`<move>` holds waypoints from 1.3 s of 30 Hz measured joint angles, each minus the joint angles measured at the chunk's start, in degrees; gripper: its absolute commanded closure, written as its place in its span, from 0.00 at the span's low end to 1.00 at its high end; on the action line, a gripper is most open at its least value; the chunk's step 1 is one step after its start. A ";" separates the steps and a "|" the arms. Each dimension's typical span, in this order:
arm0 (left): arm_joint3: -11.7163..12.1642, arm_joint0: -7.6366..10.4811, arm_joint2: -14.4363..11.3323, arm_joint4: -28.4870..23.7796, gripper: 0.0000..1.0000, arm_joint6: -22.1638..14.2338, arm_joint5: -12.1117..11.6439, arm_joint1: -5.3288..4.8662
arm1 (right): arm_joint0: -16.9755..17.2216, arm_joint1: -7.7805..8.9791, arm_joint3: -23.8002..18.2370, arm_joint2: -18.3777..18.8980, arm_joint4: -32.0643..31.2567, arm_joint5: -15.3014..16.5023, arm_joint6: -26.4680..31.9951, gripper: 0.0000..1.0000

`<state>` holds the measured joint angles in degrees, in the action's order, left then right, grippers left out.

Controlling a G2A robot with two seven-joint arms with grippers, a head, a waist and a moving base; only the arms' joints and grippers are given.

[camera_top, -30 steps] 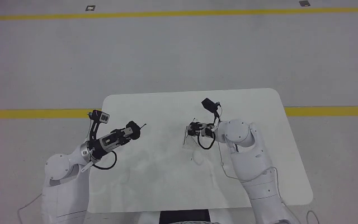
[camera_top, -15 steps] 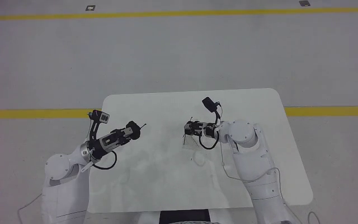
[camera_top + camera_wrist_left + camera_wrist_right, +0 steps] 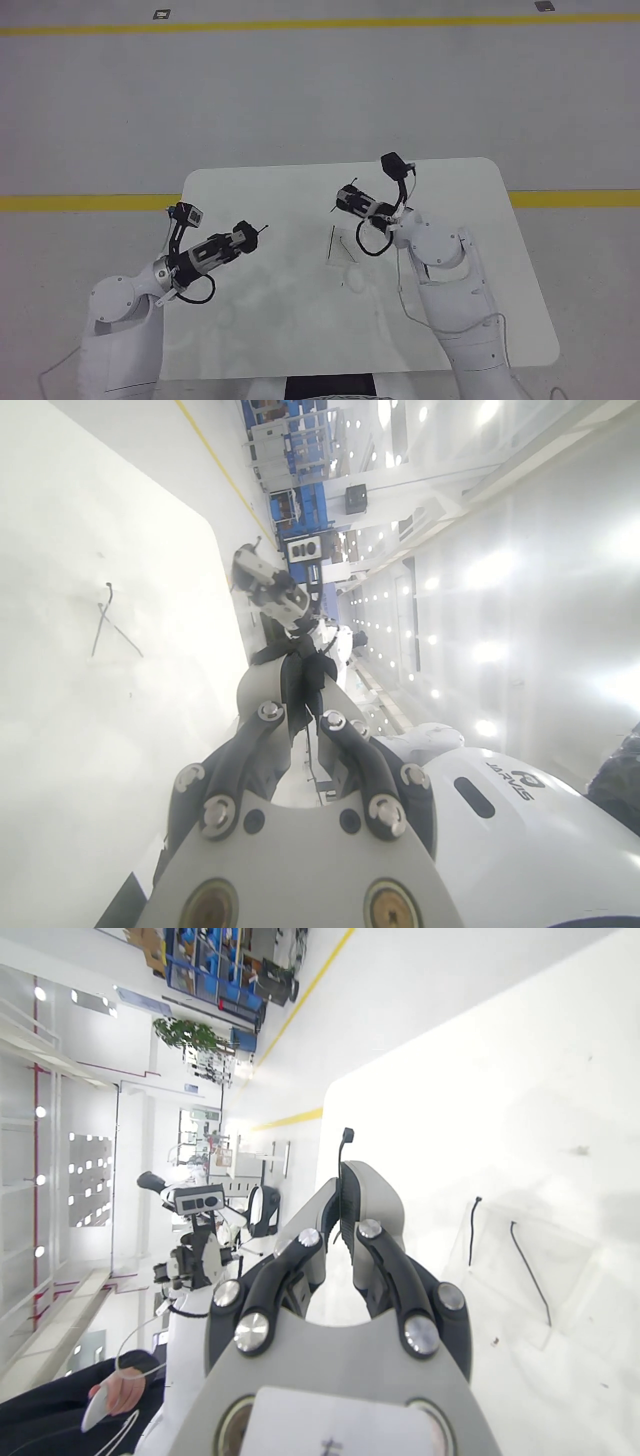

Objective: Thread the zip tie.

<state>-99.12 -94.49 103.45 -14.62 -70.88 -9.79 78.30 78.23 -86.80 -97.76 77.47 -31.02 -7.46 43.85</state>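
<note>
right pincer (image 3: 345, 1190) is clamped on a black zip tie (image 3: 342, 1155) — head end sticking out past the fingertips, above the worktop (image 3: 300, 310). left pincer (image 3: 250, 236) is closed on a thin black strand (image 3: 261, 229). 2 spare ties (image 3: 471, 1233) lie in a clear tray (image 3: 565, 1278) between the arms.

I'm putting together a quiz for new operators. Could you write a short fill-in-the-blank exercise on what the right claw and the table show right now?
1. The right claw is shut on a thin black ___.
2. ___ spares lie loose on the clear tray.
3. The tray rests on a table whose top is ___ in colour.

Missing words: zip tie; two; white.
</note>
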 measured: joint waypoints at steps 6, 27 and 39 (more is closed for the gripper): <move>0.74 -0.89 -2.04 2.34 1.00 2.71 0.72 -0.64 | 1.23 0.18 -2.92 -2.00 -2.26 0.52 -7.00 1.00; 3.35 2.44 -7.39 4.92 1.00 9.67 -0.06 -1.62 | 5.50 0.94 -6.39 -7.58 -16.75 8.14 -23.02 1.00; 2.53 3.51 -11.61 7.95 1.00 17.83 4.94 -2.04 | 7.33 1.85 -7.71 -10.57 -29.57 15.38 -32.46 1.00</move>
<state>-96.58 -90.98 91.84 -6.67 -53.05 -4.85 76.26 85.56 -84.95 -105.47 66.90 -60.59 7.92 11.39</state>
